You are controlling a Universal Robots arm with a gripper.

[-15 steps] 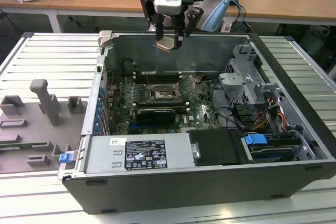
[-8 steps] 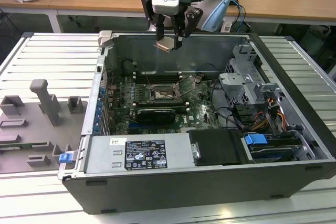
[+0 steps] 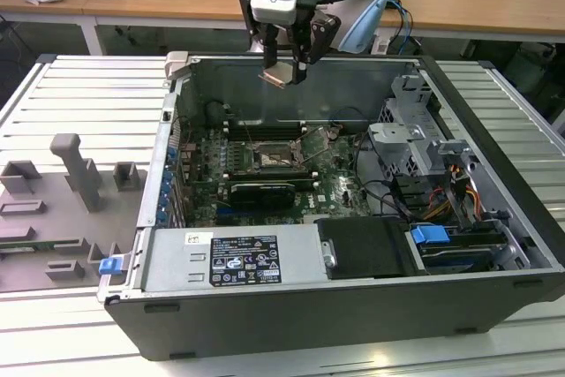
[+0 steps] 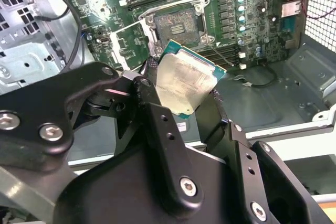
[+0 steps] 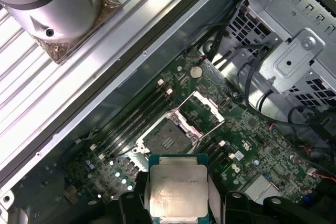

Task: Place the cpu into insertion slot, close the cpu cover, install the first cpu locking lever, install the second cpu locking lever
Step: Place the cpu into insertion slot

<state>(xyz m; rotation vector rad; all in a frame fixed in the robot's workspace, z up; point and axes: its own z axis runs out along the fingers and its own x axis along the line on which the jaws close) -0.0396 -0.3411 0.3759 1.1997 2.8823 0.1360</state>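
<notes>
Gripper (image 3: 287, 66): fingers wide apart on the chip, one on each side edge; it hangs over the open computer case (image 3: 353, 315), high above the board.
Chip (image 4: 186, 85): in the gripper, in the air, clear of everything below. The pale metal top faces both wrist views and a green edge shows around it. Tilted in the exterior view.
Socket (image 5: 167, 140): dark square with a metal rim on the green board (image 3: 340, 192), uncovered, nothing in it. In both wrist views it sits just past the held chip.
Cover plate (image 5: 205, 111): swung open, standing tilted at the socket's edge, on the exterior view's right of the socket.
Memory slots (image 3: 265, 127): long dark strips just behind the socket in the exterior view.
Power supply (image 3: 231, 258): grey box with a label, against the case's near wall.
Drive cage (image 3: 415, 134): grey metal, on the exterior view's right inside the case, with cables near it.
Grey tray (image 3: 62, 209): on the table at the exterior view's left, outside the case.
</notes>
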